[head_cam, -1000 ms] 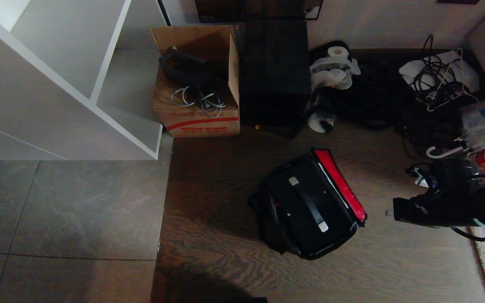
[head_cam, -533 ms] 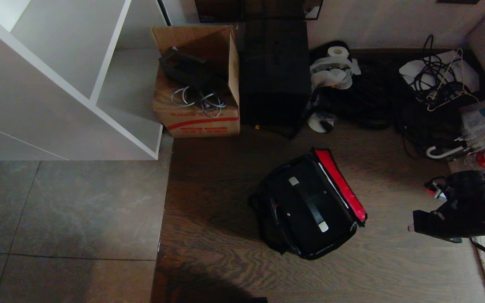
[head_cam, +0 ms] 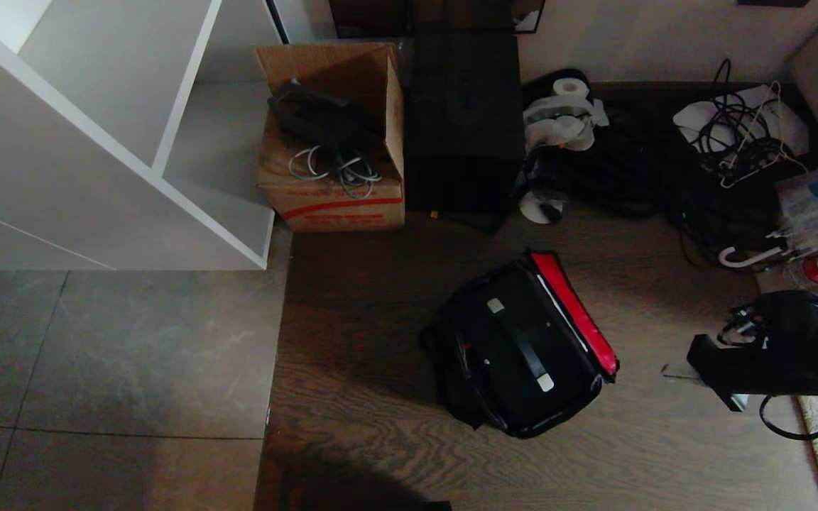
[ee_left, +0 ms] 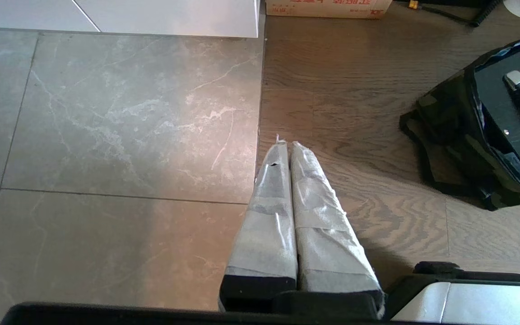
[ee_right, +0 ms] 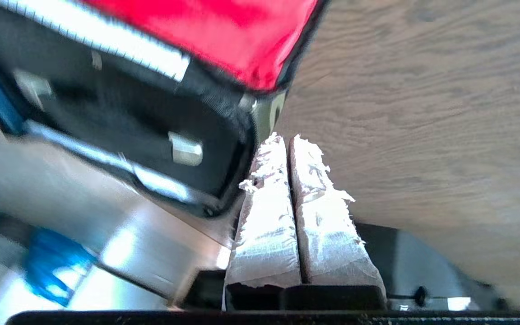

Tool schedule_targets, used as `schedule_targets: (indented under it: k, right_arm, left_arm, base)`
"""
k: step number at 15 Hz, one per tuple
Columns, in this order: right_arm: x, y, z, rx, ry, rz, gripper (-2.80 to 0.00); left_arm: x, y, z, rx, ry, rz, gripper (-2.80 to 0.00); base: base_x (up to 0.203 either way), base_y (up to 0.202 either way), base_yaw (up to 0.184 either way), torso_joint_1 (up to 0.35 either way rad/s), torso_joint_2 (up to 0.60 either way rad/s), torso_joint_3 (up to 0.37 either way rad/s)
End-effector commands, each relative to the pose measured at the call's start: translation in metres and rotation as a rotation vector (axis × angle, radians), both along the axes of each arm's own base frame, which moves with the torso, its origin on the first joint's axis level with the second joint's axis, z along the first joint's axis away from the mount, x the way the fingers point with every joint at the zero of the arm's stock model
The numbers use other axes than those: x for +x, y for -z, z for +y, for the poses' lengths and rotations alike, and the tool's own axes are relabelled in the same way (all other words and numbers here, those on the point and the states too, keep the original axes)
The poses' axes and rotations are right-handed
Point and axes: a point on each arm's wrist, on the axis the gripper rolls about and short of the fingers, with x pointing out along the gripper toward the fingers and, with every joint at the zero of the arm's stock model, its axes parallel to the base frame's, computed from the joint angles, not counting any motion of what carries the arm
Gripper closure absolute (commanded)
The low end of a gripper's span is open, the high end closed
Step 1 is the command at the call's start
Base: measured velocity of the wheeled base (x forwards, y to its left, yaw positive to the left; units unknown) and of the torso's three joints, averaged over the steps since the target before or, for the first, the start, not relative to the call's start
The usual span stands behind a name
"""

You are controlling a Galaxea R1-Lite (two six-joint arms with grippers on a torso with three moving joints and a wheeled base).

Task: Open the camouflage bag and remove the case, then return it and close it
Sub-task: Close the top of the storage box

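The right tool (head_cam: 672, 370) is swinging back in toward the bag after dipping away a half second ago, and its wrist is rolling as it comes; the bag itself is lying just where it was. The tool's two taped fingers (ee_right: 269, 203) are pressed together, gripping nothing and touching nothing, with the tips hanging just off the bag's near corner in the wrist view. The left tool (ee_left: 286, 149) is parked high over the seam between tile and wood, its wrapped fingers together too, and empty.

The camouflage bag (head_cam: 522, 348) is sitting on the wooden floor (head_cam: 380, 440) in the middle of the scene, flap thrown open, red trim (head_cam: 574, 312) showing along the right edge. Inside, a black case (head_cam: 515, 337) with a strap handle is filling the opening. The right wrist view is smearing with motion, so the zipper detail at the corner is hard to make out, and most of the right arm is cut off at the frame edge.

There is bare floor between the tool and the bag, and more in front. Behind, a cardboard box (head_cam: 334, 142), a black box (head_cam: 462, 121) and a tangle of cables (head_cam: 735, 142) are crowding the wall; a white shelf unit (head_cam: 96, 142) is closing off the left.
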Motion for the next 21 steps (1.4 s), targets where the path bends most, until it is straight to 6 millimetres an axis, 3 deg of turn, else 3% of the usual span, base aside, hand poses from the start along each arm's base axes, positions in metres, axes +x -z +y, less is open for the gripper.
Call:
schedule_targets:
  k: [1,4,7,15,18,19,21]
  right_arm:
    - [-0.005,0.006,-0.005,0.046,0.062,0.039,0.00]
    - [-0.001,0.003,-0.009,0.088,0.110,0.027,0.00]
    - [0.006,0.022,-0.006,0.106,0.104,0.080,0.00]
    - [0.047,0.069,-0.019,0.099,0.095,0.088,0.00]
    - [0.060,0.075,-0.016,0.101,0.082,0.080,0.00]
    - [0.061,0.080,-0.012,0.100,0.068,0.089,-2.80]
    - [0.065,0.083,-0.007,0.101,0.055,0.090,-2.80]
  left_arm:
    - [0.000,0.000,0.000,0.000,0.000,0.000,0.00]
    - [0.000,0.000,0.000,0.000,0.000,0.000,0.00]
    - [0.000,0.000,0.000,0.000,0.000,0.000,0.00]
    - [0.000,0.000,0.000,0.000,0.000,0.000,0.00]
    - [0.000,0.000,0.000,0.000,0.000,0.000,0.00]
    - [0.000,0.000,0.000,0.000,0.000,0.000,0.00]
    - [0.000,0.000,0.000,0.000,0.000,0.000,0.00]
  base:
    - [0.000,0.000,0.000,0.000,0.00,0.000]
    - [0.000,0.000,0.000,0.000,0.00,0.000]
    - [0.000,0.000,0.000,0.000,0.00,0.000]
    - [0.000,0.000,0.000,0.000,0.00,0.000]
    - [0.000,0.000,0.000,0.000,0.00,0.000]
    - [0.000,0.000,0.000,0.000,0.00,0.000]
    - [0.000,0.000,0.000,0.000,0.00,0.000]
